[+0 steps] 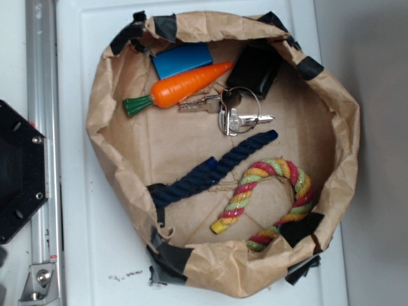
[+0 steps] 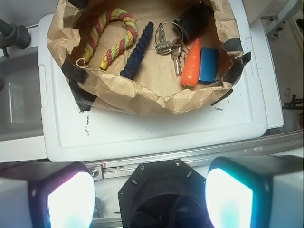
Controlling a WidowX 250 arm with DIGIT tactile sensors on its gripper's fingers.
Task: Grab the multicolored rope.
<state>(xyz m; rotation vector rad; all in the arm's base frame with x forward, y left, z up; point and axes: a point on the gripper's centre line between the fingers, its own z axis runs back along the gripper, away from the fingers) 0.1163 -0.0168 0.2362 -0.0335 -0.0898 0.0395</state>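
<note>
Gripper [image 2: 149, 190]: spread wide, nothing between the two fingers.
Fingers: one pad [image 2: 64, 197] at lower left, other at lower right of wrist view.
Exterior view: arm not visible.

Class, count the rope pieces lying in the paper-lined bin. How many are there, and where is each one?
2. The multicolored rope curves along the bin's lower-right edge in the exterior view; the navy blue rope lies diagonally beside it, nearer the middle. No others show.

Carrot [image 1: 182, 90], keys [image 1: 233, 113], navy rope [image 1: 210, 168], blue block [image 1: 183, 59] in paper bag [image 1: 108, 121]
</note>
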